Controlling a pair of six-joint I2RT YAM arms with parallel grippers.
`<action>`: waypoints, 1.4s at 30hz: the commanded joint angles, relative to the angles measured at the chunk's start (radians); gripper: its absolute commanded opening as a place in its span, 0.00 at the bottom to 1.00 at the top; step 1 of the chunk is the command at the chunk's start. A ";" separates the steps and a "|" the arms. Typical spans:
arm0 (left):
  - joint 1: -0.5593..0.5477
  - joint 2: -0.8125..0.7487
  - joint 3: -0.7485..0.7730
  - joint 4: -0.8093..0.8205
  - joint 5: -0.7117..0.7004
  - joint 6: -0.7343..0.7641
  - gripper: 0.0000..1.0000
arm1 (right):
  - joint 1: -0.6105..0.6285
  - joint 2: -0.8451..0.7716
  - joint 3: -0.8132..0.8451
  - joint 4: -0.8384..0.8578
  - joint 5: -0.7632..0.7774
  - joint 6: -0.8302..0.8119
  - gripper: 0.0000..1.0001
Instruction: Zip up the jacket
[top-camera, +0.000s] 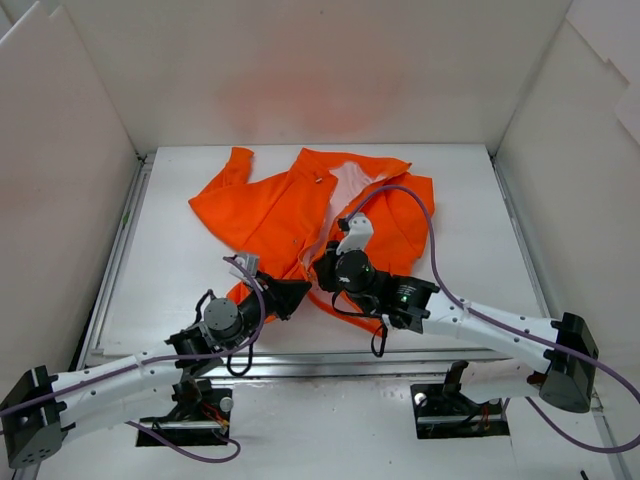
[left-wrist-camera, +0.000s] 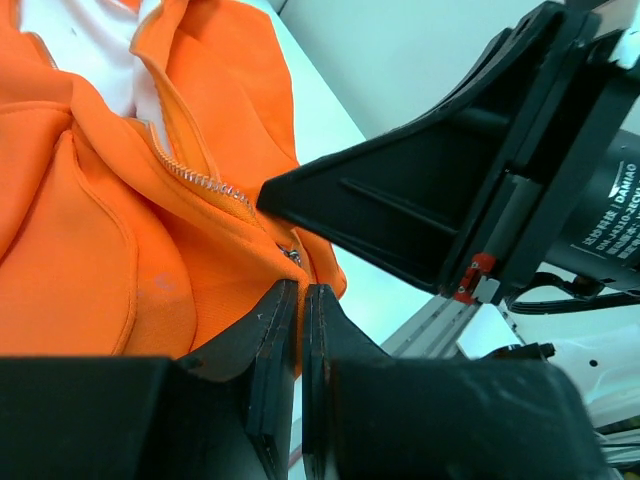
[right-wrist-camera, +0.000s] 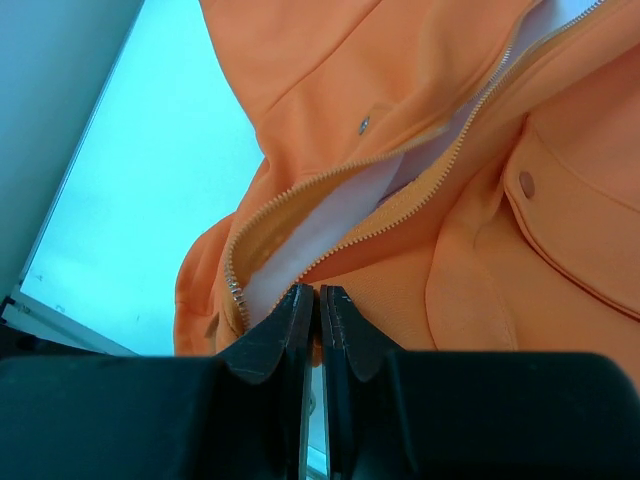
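Left fingers (left-wrist-camera: 275, 330): pressed together at the hem, 7 o'clock end of the jacket (top-camera: 290, 215). We reckon they're anchoring it.
Right fingers (right-wrist-camera: 280, 330): together too, at the zipper (left-wrist-camera: 195, 178) foot, 6 o'clock. Whether they've got the pull, we can't tell.
Jacket: unzipped on the bench (top-camera: 470, 200), collar at 12.

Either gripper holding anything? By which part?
Left gripper pinches the bright orange fabric jacket's bottom hem by the zipper. Right gripper is shut at the zipper; a hold cannot be told.

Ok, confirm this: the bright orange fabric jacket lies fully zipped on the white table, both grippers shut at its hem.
Wrong: the bright orange fabric jacket lies unzipped. The right wrist view shows its white zipper rows parted over pale lining. The rest holds.
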 joint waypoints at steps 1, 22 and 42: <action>-0.017 -0.011 -0.002 0.085 0.126 -0.097 0.00 | -0.018 -0.024 0.065 0.125 0.023 -0.019 0.00; -0.017 0.014 0.027 0.016 0.169 -0.170 0.00 | -0.121 0.062 0.166 0.140 -0.062 -0.020 0.00; -0.017 -0.087 0.116 -0.298 0.251 -0.180 0.00 | -0.041 -0.348 -0.026 -0.198 -0.188 -0.132 0.54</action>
